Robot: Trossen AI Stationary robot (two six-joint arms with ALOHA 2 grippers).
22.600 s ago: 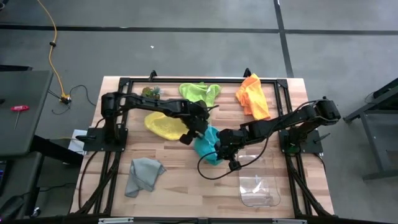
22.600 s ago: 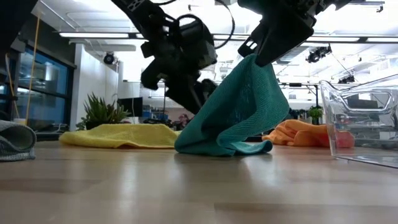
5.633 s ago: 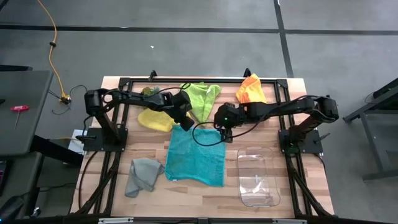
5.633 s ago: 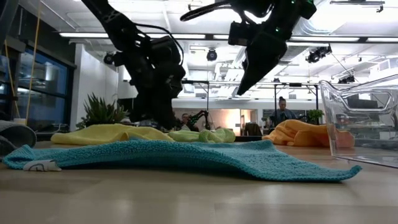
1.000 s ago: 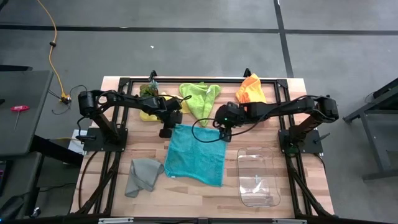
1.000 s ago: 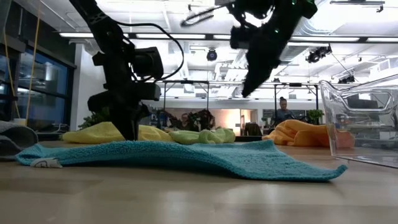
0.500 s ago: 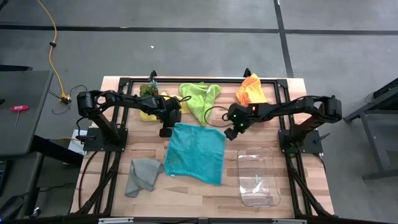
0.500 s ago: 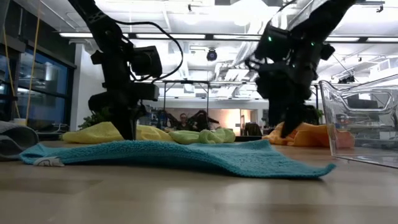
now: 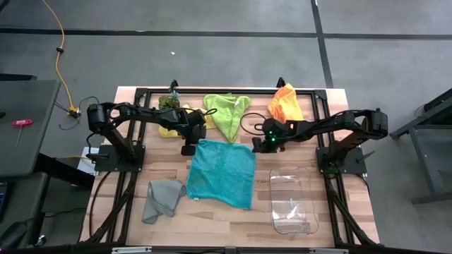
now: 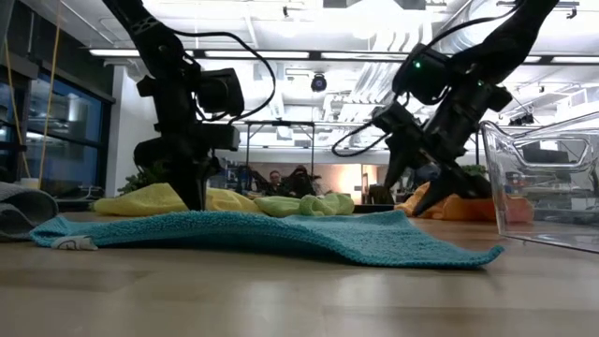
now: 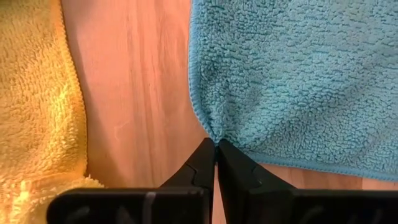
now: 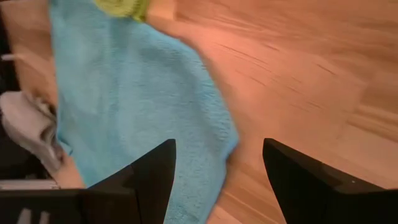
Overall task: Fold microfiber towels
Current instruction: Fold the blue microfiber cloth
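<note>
Teal towel [image 9: 222, 173] spread flat on the wooden table [image 9: 127, 212], taken here as the landmark; left gripper [image 9: 188, 149] set down at the towel's far left corner, its fingers closed and pinching the hem, as the left wrist view shows with the two dark tips meeting on a puckered fold of teal pile [image 11: 292, 74]; half a second ago and a second ago this gripper stood at the same corner, so its place is unchanged; right gripper [image 9: 263, 144] beside the towel's far right corner, low over the bare wood, fingers spread apart and empty, the right wrist view showing the teal edge [image 12: 143, 106] between and beyond them; a second ago this gripper hung higher, and since then it has dropped, swung outward and come back in toward the corner; 22.6 s ago the same towel dangled bunched from the right gripper, whereas it now lies open as a single layer; yellow towel [image 9: 169, 129] beyond the left corner; lime green towel [image 9: 227, 111] beyond the far edge; orange towel [image 9: 284, 102] beyond the right corner; grey towel [image 9: 164, 198] crumpled left of the near corner; clear plastic bin [image 9: 294, 201] right of the towel.
</note>
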